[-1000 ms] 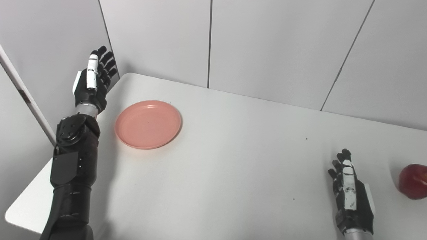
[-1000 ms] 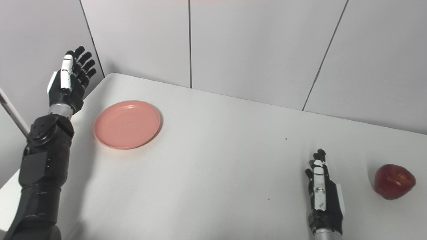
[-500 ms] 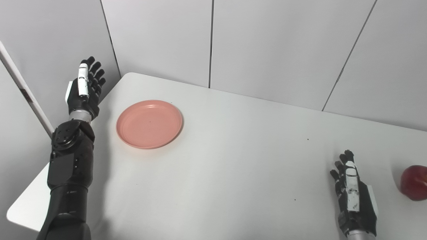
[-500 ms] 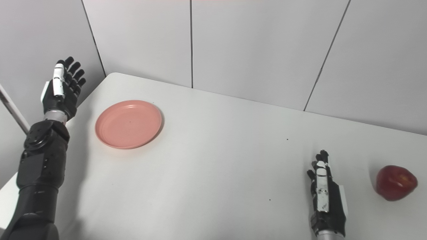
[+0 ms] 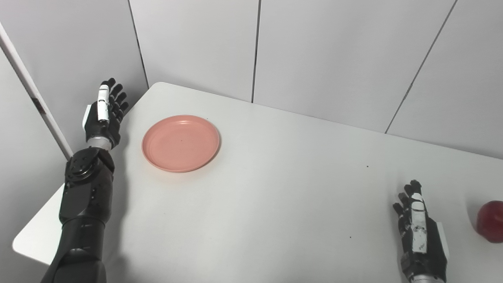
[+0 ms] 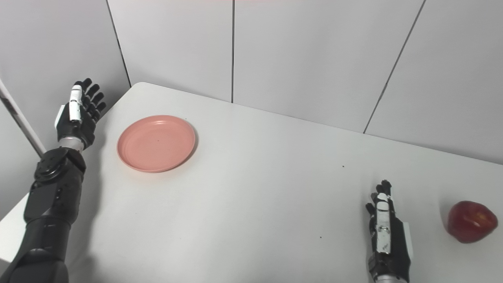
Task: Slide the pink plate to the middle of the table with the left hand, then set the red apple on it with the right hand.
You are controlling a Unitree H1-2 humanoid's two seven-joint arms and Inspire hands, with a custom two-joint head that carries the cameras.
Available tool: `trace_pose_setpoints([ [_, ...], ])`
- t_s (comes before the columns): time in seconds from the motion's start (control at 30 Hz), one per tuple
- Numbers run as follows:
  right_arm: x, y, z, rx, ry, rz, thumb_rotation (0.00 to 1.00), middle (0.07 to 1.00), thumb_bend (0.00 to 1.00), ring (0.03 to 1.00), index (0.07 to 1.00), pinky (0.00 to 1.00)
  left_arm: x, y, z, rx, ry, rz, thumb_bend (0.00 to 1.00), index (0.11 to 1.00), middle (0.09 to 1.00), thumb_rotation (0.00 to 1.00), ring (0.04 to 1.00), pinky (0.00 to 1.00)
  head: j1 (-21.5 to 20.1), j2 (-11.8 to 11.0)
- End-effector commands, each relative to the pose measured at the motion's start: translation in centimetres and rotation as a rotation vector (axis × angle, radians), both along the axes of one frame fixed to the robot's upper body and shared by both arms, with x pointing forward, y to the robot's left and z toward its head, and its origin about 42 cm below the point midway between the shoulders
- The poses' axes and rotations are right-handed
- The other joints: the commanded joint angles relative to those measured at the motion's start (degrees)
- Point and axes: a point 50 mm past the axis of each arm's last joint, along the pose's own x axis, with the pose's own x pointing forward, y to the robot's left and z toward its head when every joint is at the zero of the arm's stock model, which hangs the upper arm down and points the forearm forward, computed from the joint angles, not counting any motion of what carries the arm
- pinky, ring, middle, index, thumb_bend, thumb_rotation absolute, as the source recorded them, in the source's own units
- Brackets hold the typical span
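Plate [image 5: 180, 143] sits empty at the far left of the surface [image 5: 275, 188], well short of the middle, so neither step looks done. Left hand [image 5: 103, 118] is raised beside it, not touching, fingers spread and holding nothing. Right hand [image 6: 387, 239] rests at the near right, fingers extended and empty, just left of the apple [image 6: 471, 221].

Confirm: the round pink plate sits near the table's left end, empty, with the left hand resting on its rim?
Not quite. The round pink plate is empty near the table's left end, but the left hand is open beside it, clear of the rim, as the right eye view shows.
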Motion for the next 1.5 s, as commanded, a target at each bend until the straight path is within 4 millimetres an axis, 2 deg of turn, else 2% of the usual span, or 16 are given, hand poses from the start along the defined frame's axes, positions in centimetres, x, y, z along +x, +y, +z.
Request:
trace_pose_setpoints([
  [0.0,0.3,-0.2,1.3,-0.006,-0.053,0.002,1.0,1.0,0.18,1.0,1.0,1.0,0.3,0.7,2.0,0.044,-0.073,0.005,0.31,0.939,0.949,1.0,0.951,0.95,0.1,0.0],
  [0.33,0.4,-0.3,1.2,0.005,-0.055,0.006,1.0,1.0,0.18,1.0,1.0,1.0,0.5,-0.3,-0.3,-0.011,-0.032,0.003,0.29,0.918,0.933,1.0,0.941,0.97,0.1,-0.1],
  [0.6,0.5,-0.3,1.1,0.003,-0.051,0.008,1.0,1.0,0.18,1.0,1.0,1.0,0.8,-1.0,-2.1,-0.019,0.015,-0.055,0.25,0.946,0.954,1.0,0.957,0.97,0.1,-0.1],
  [0.73,0.5,-0.2,1.1,-0.002,-0.046,0.005,1.0,1.0,0.18,1.0,1.0,1.0,1.0,-1.3,-3.5,-0.013,0.044,-0.062,0.33,0.941,0.95,1.0,0.955,0.97,-0.1,-0.1],
  [0.97,0.5,-0.1,1.2,0.003,-0.051,0.004,1.0,1.0,0.18,1.0,1.0,1.0,1.3,-1.8,-5.4,-0.013,0.066,-0.102,0.35,0.937,0.951,1.0,0.954,0.96,-0.4,0.0],
  [1.3,0.5,0.0,1.4,0.011,-0.053,0.005,1.0,1.0,0.18,1.0,1.0,1.0,1.4,-3.9,-6.0,-0.018,0.09,-0.168,0.34,0.917,0.925,1.0,0.925,0.93,-0.7,0.1],
  [1.47,0.5,0.0,1.4,0.013,-0.052,0.004,1.0,1.0,0.18,1.0,1.0,1.0,1.4,-5.6,-5.7,-0.024,0.089,-0.191,0.34,0.905,0.917,1.0,0.919,0.92,-0.7,0.4],
])
